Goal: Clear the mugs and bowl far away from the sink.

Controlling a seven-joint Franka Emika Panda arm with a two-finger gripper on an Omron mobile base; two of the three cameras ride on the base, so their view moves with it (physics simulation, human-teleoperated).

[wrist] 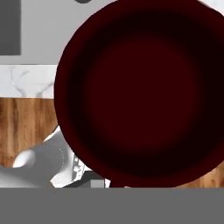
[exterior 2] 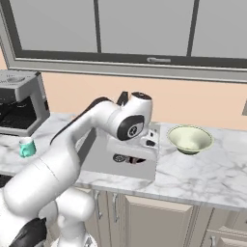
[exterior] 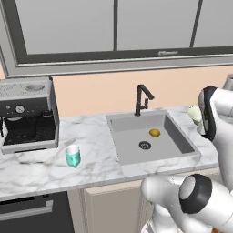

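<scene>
- Hand view: a maroon mug [wrist: 142,89] sits right against the camera, its round dark mouth spreading from the centre to the right edge. The hand's fingers are close together, clamped on this mug — the tips themselves are hidden behind it.
- Around the mug in that view: grey sink basin along the top, a strip of white marble tabletop [wrist: 27,81] at middle left, brown wood floor [wrist: 24,127] below that.
- Right base view: the hand [exterior 2: 136,159] hangs in the centre of the frame, over the near right part of the sink [exterior 2: 103,159], with a small dark piece of the mug showing just under it.
- The bowl [exterior 2: 189,139] stands upright on the tabletop at centre right of the right base view, just beside the sink's right edge; in the left base view it peeks out at the right edge, behind the arm.
- The teal mug [exterior: 73,156] stands on the tabletop in the left half of the left base view — well apart from the sink, near a coffee machine [exterior: 28,113] at the left edge.
- In the sink, left base view: a small yellow thing [exterior: 154,133] lies just above the round drain [exterior: 144,145], and a black faucet [exterior: 142,99] rises at the back rim.
</scene>
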